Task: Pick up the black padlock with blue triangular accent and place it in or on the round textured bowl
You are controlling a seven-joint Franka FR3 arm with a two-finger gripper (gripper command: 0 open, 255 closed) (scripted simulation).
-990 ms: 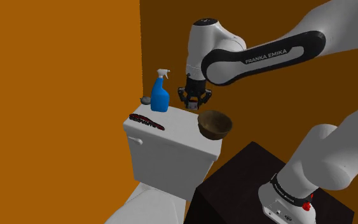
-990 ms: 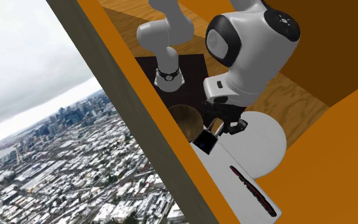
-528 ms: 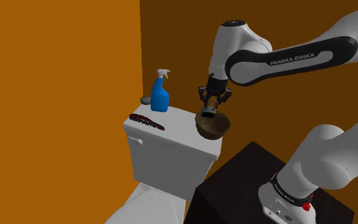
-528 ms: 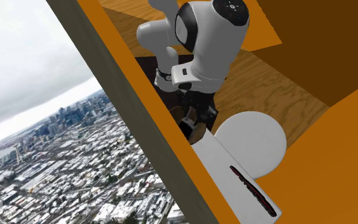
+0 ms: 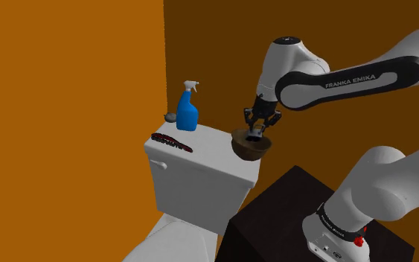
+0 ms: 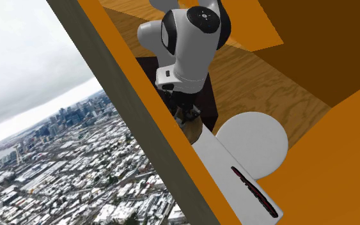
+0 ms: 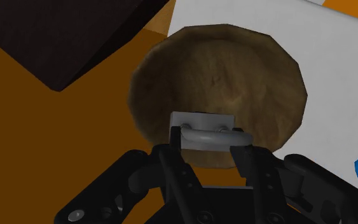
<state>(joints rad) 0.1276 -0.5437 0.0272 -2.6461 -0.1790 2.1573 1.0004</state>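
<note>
**Padlock over the bowl, ready to let go**

Clamped on the padlock with the gripper, black fingers pinching its grey top and shackle. Hanging just above the inside of the brown bowl, nearer the rim on the gripper's side than the middle. Perched at the end of the white toilet tank next to the stand, so worth handling gently.

Best done this way: shift a little toward the bowl's middle and ease straight down a touch more. Then open slowly, only wide enough to free the lock without a bounce. Lift away vertically afterwards, to avoid hooking the rim and tipping the bowl off the tank. Steer clear of the blue spray bottle and the dark brush further along.

Against a second ago: carried from above the tank, between bottle and bowl, across to the bowl. Against half a second ago: sunk lower, down into the bowl's mouth. Bottle and brush unmoved, bowl nudged and tilted a little.
</note>
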